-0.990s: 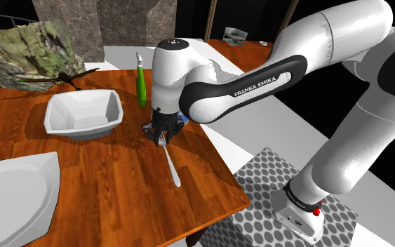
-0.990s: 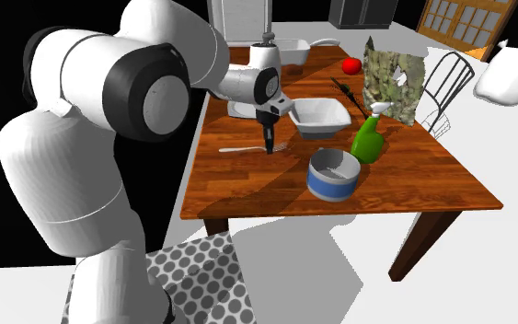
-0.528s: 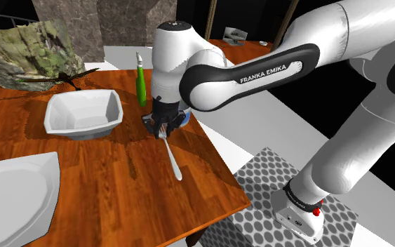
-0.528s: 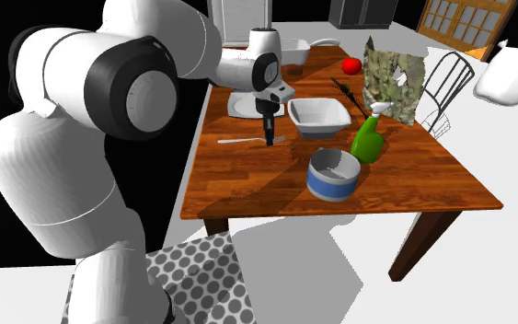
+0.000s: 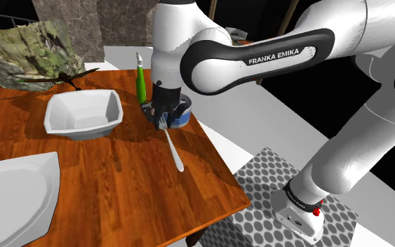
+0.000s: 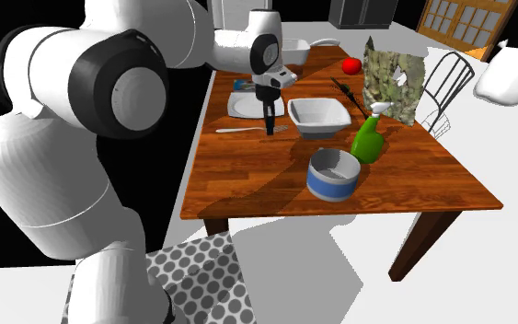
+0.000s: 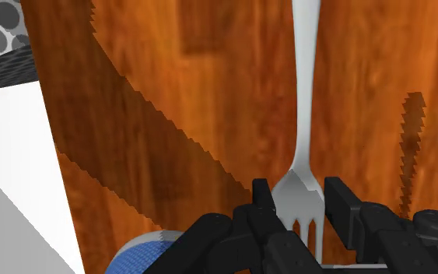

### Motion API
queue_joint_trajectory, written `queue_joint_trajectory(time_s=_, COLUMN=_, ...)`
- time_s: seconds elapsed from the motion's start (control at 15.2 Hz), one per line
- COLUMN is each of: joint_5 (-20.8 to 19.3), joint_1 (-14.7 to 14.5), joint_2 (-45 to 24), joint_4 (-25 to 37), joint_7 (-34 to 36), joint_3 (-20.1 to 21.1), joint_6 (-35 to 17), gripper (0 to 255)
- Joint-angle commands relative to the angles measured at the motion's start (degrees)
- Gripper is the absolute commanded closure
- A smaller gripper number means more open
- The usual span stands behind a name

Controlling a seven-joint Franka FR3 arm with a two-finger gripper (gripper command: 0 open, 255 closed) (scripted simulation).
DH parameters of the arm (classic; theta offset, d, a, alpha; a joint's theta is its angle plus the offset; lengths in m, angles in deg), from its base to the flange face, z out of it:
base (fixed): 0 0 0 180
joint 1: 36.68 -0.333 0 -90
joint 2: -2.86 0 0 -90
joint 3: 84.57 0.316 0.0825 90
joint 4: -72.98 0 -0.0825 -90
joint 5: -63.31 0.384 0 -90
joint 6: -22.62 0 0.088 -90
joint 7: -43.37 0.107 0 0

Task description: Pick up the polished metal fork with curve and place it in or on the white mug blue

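- Wrist view: gripper clamps the fork near its tines.
- Shoulder view: fork handle slants toward 5 o'clock; mug just beside gripper, at 2 o'clock.

White lettering "FRANKA EMIKA" on dark band of arm, shoulder view. No other readable text.

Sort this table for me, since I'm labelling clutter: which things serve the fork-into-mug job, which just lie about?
Job: silvery curved metal fork, white round mug with blue band, black pincer.
Lying about: angular white bowl, green spray bottle, white plate.
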Motion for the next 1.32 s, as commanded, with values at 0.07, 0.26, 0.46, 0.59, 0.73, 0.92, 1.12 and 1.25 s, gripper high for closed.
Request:
queue_joint_trajectory(time_s=0.07, joint_5=0.43, joint_1=0.08, joint_2=0.50, joint_4=1.91, joint_7=-0.41, joint_3=-0.05, joint_6=2.30, gripper=255)
queue_joint_trajectory(time_s=0.26, joint_5=0.14, joint_1=1.32, joint_2=-0.18, joint_4=3.00, joint_7=-2.82, joint_3=-1.27, joint_6=2.74, gripper=255)
queue_joint_trajectory(time_s=0.46, joint_5=-0.62, joint_1=3.12, joint_2=-1.76, joint_4=4.67, joint_7=-6.12, joint_3=-2.96, joint_6=2.98, gripper=255)
queue_joint_trajectory(time_s=0.59, joint_5=-1.26, joint_1=4.26, joint_2=-3.09, joint_4=6.13, joint_7=-8.19, joint_3=-4.01, joint_6=3.24, gripper=255)
queue_joint_trajectory(time_s=0.73, joint_5=-1.98, joint_1=5.33, joint_2=-4.64, joint_4=7.88, joint_7=-10.16, joint_3=-5.02, joint_6=3.60, gripper=255)
queue_joint_trajectory(time_s=0.92, joint_5=-3.18, joint_1=6.76, joint_2=-7.35, joint_4=11.07, joint_7=-12.95, joint_3=-6.49, joint_6=4.35, gripper=255)
queue_joint_trajectory(time_s=1.12, joint_5=-4.48, joint_1=7.98, joint_2=-10.49, joint_4=14.97, joint_7=-15.59, joint_3=-7.88, joint_6=5.38, gripper=255)
queue_joint_trajectory(time_s=1.25, joint_5=-5.56, joint_1=8.78, joint_2=-13.29, joint_4=18.60, joint_7=-17.59, joint_3=-8.93, joint_6=6.43, gripper=255)
